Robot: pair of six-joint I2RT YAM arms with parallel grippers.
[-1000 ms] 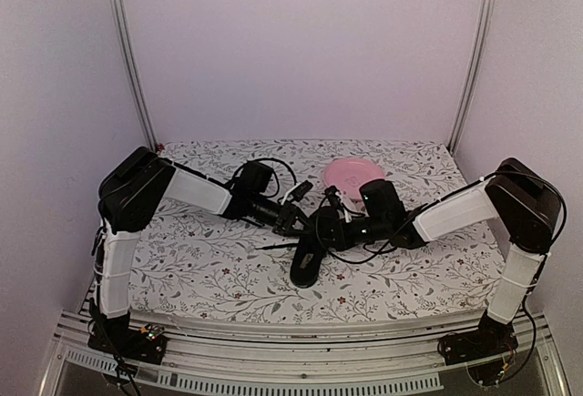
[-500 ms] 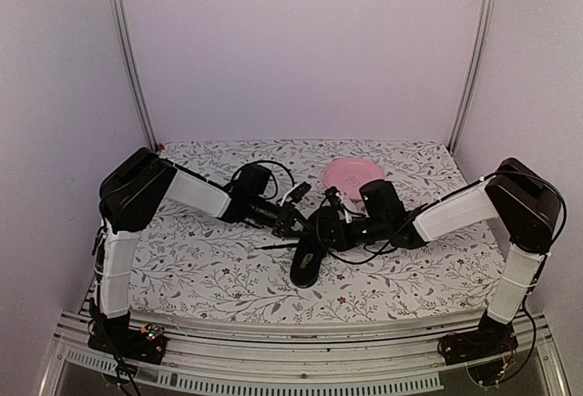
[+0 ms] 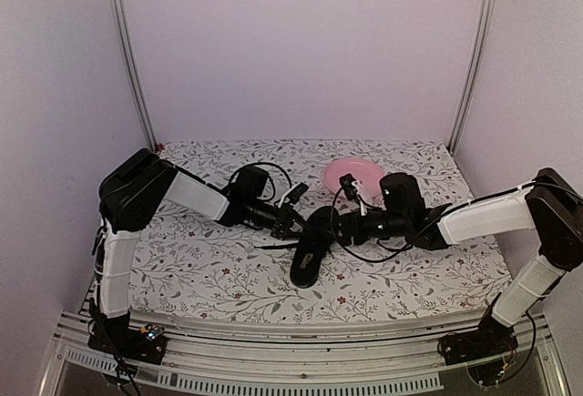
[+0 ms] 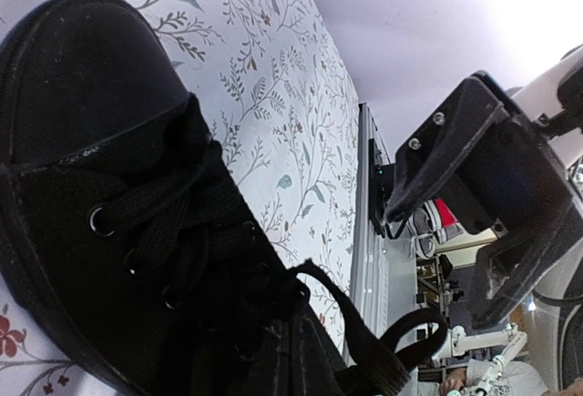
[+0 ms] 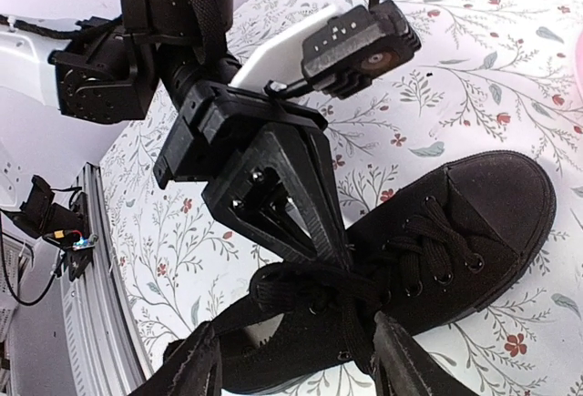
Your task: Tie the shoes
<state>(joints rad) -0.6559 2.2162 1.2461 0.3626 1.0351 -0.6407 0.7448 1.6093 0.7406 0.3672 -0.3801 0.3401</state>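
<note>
The black shoe (image 3: 308, 252) lies on the flowered table, heel toward the near edge. My left gripper (image 3: 293, 224) is at the shoe's left side. In the right wrist view the left gripper (image 5: 342, 252) is shut on a black lace (image 5: 301, 287) over the shoe's (image 5: 455, 223) opening. My right gripper (image 5: 296, 364) stands open above the shoe, one finger on each side, holding nothing. In the top view the right gripper (image 3: 339, 226) is just right of the shoe. The left wrist view shows the shoe (image 4: 91, 187) close up and a lace loop (image 4: 364, 323) running off the bottom edge.
A pink plate (image 3: 357, 174) sits behind the right gripper at the back of the table. The table (image 3: 200, 259) has a flowered cloth, and a metal rail (image 3: 273, 337) runs along its near edge. White walls close in three sides.
My right gripper has opened and the right arm has drawn back to the right, away from the shoe. The left gripper stays at the lace.
</note>
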